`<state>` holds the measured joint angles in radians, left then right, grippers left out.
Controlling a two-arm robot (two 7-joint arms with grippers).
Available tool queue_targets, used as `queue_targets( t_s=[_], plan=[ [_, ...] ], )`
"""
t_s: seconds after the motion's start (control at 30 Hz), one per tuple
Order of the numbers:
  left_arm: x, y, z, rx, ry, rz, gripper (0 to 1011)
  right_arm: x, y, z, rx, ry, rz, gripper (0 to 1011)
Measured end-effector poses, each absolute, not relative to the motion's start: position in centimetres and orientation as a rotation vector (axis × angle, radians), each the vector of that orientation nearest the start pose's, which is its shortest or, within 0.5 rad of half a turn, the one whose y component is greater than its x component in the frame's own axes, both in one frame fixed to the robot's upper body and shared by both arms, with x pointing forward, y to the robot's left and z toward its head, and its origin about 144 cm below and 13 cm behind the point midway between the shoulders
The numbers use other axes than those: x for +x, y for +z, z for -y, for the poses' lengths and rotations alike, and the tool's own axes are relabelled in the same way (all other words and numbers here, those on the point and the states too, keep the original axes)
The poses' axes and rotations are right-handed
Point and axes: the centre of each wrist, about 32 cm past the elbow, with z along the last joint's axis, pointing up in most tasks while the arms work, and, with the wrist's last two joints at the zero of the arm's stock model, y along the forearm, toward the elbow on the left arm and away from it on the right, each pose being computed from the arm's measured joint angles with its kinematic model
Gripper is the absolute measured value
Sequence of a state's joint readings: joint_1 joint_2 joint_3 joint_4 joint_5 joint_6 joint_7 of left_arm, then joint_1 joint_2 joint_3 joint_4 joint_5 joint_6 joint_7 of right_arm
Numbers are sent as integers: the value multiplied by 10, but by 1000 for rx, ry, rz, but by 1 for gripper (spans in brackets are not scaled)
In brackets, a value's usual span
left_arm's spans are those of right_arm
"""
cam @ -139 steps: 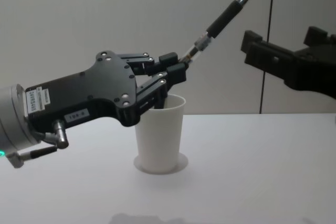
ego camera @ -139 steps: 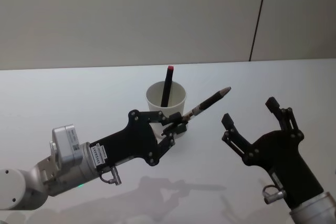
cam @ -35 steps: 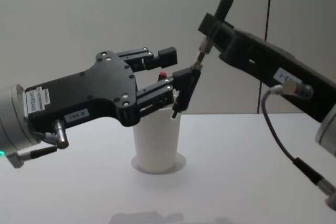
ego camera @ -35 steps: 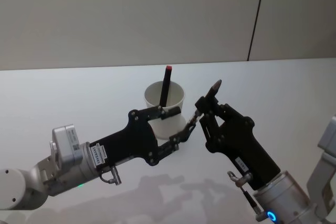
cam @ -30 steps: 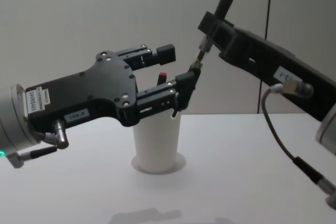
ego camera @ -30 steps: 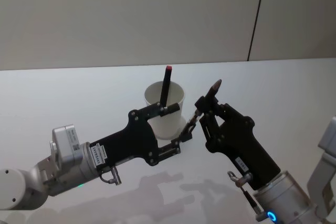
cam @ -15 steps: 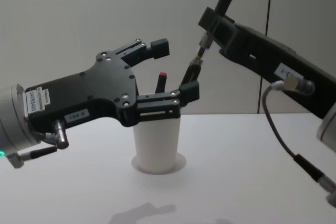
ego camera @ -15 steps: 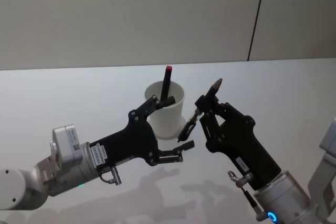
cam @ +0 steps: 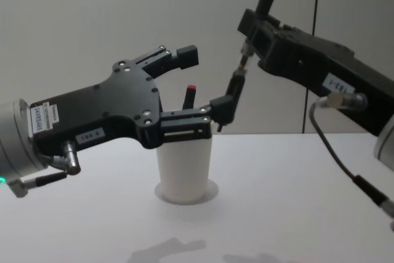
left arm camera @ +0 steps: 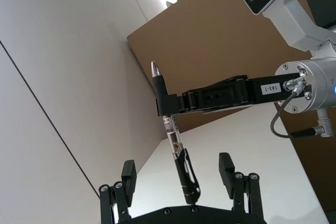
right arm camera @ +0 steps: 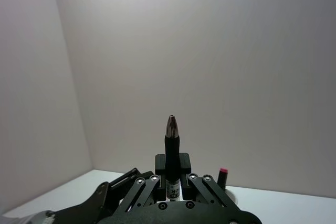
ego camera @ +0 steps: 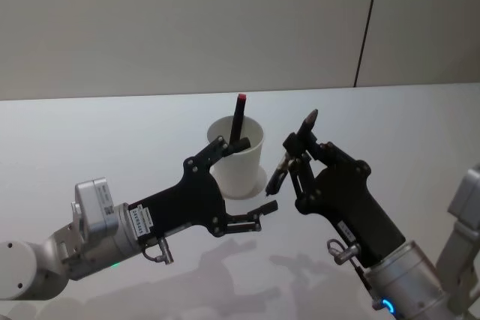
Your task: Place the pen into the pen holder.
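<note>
My left pincer [ego camera: 244, 183] hangs above the white surface [ego camera: 90, 148] with its fingers spread wide, holding nothing, one finger near the cup's rim and the other lower and nearer me; just beyond it, between those spread fingers in the left wrist view, the pen [ego camera: 293, 151] stands nearly upright, silver tip up, its lower end free of my left fingers; my right pincer [ego camera: 298, 153] is clamped on the pen's middle, just right of the pen holder [ego camera: 238, 157]; the pen holder stands upright on the surface, behind my left pincer, with a black red-capped pen [ego camera: 238, 121] leaning inside it; the held pen is beside the holder, above the rim, not inside.
</note>
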<state>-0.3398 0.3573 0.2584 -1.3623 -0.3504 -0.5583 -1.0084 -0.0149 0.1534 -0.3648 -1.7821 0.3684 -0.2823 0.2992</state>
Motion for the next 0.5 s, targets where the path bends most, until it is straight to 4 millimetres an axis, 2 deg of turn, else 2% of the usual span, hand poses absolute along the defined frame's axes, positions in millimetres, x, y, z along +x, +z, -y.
queue_targets(
  t_s=[0.5],
  plan=[
    [544,1200,-278,-156,370,595,1004,442,1201,152,404,-987,320,145]
  ],
)
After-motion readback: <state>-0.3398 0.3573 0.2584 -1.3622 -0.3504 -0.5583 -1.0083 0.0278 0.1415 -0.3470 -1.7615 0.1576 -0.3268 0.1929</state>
